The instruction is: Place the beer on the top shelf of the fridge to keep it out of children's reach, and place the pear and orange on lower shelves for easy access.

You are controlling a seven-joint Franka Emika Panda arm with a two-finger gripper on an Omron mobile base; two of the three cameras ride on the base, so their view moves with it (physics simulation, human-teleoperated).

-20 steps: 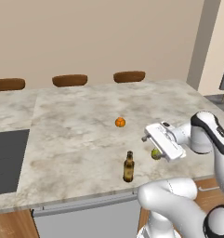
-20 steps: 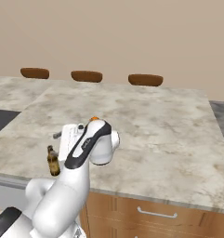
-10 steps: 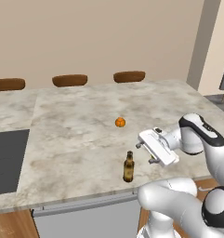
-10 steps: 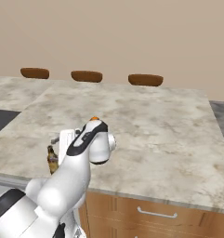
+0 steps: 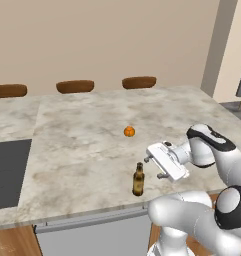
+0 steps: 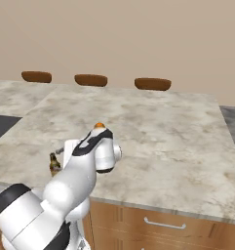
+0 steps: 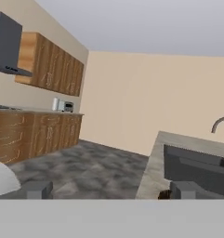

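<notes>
The beer (image 5: 138, 180) stands upright near the front edge of the marble counter (image 5: 82, 125). My gripper (image 5: 153, 167) hovers just right of it, turned sideways towards the bottle and a little above the counter. In the hand view its fingertips (image 7: 36, 189) stand wide apart with nothing between them, so it is open. The orange (image 5: 129, 131) lies farther back, in the middle of the counter. From the right base view the beer (image 6: 54, 163) peeks out left of my arm and the orange (image 6: 99, 125) just above it. The pear is hidden behind my hand. The fridge is out of view.
Three brown chair backs (image 5: 75, 86) line the counter's far edge. A dark sink (image 5: 7, 170) is set into its left end. Wooden drawers (image 6: 163, 224) sit under the front edge. The hand view looks over a sink (image 7: 197, 162) and wall cabinets (image 7: 48, 69).
My hand has swung left along the front of the counter towards the beer and now covers the pear. The jaws have stayed wide open. Bottle and orange have not moved.
</notes>
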